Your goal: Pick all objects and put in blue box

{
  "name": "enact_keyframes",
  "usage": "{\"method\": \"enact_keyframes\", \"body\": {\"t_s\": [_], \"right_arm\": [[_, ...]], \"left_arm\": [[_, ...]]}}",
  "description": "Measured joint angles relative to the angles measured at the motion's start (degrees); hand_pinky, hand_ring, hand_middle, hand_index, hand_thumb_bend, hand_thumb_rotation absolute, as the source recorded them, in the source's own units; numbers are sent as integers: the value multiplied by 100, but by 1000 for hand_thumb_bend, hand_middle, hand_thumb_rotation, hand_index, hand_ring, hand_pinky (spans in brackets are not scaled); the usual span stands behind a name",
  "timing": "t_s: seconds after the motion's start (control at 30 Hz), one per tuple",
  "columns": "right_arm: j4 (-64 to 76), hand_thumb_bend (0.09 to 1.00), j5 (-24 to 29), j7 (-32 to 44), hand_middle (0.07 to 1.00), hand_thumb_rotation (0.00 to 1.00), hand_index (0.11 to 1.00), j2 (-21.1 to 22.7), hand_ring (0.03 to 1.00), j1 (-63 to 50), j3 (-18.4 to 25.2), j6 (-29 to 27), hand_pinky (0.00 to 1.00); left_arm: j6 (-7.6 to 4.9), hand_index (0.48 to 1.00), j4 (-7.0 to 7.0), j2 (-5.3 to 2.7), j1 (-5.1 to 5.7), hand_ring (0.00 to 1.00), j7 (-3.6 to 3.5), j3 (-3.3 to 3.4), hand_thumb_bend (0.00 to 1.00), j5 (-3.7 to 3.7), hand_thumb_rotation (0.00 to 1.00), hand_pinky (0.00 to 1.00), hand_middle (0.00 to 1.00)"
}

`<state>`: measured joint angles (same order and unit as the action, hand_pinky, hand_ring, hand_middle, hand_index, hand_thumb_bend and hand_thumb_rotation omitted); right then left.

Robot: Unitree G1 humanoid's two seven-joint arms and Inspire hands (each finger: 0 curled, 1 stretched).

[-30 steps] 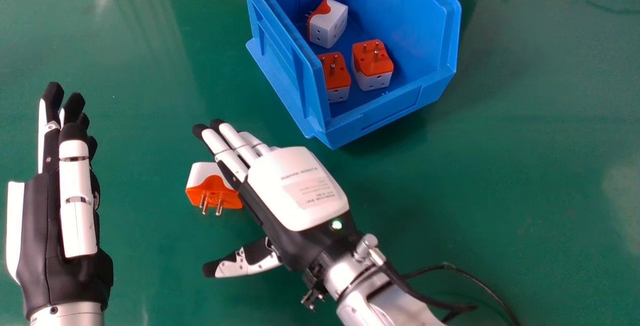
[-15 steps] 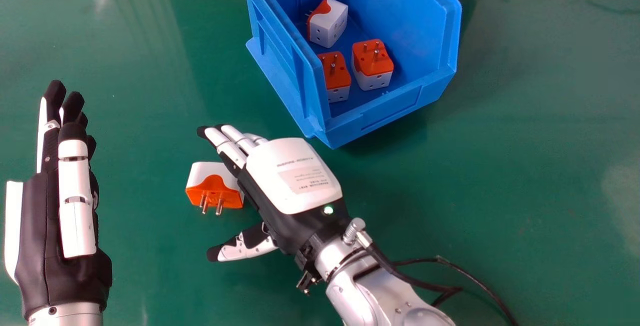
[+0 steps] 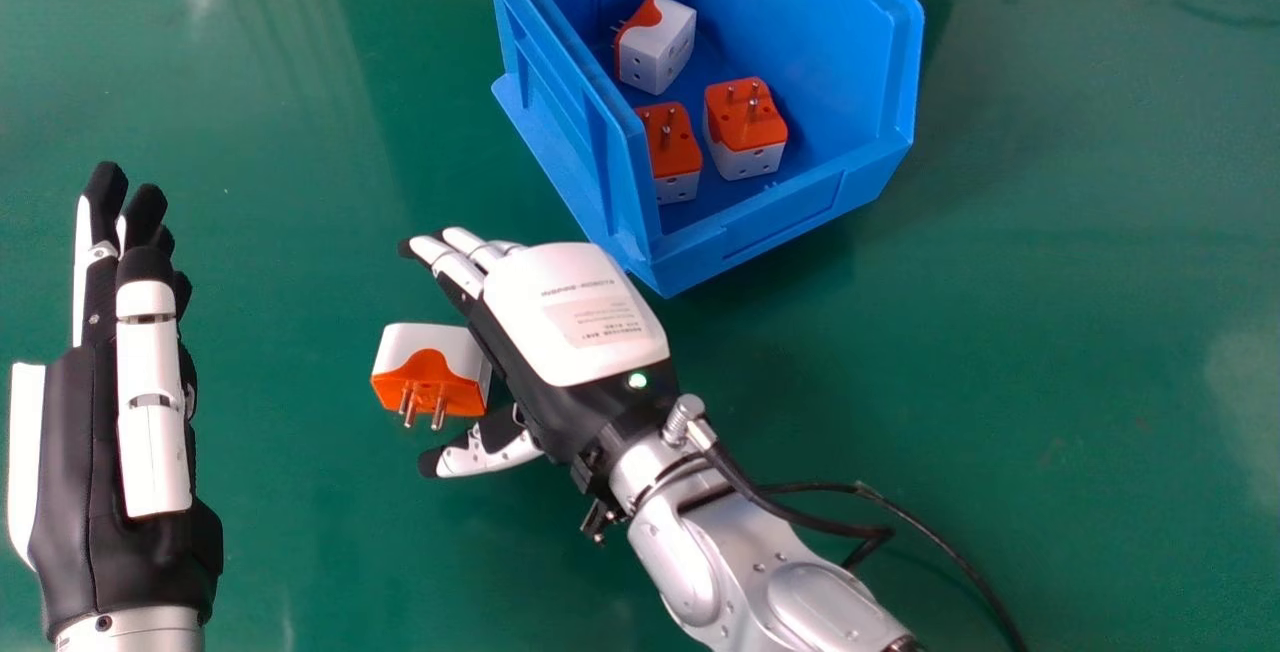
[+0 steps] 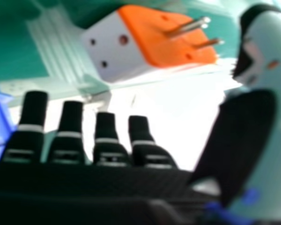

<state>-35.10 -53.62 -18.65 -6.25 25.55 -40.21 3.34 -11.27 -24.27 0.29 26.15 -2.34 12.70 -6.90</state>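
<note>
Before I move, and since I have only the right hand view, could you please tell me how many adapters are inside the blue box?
Observer: Three: one adapter farther back, with a second and a third nearer the front of the blue box.
Operator: Thank you. Where is the left hand, please?
Observer: It is at the left side of the head view, with the loose adapter between it and the right hand.
</note>
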Motion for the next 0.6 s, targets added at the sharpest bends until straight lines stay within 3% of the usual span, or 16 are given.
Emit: {"method": "enact_keyframes", "body": {"t_s": [0.23,0.6], "right_arm": [[-465,665,2,-35,866,256,849,-81,823,310,-56,105,709],[-802,678,130,-112,859,262,838,-248,818,541,-84,165,707]], "left_arm": [[56,992,-93,2,8,1000,-5,-8,247,-3,1000,1000,986],[68,989,-92,27,6,1000,-53,12,227,-52,1000,1000,987]]}}
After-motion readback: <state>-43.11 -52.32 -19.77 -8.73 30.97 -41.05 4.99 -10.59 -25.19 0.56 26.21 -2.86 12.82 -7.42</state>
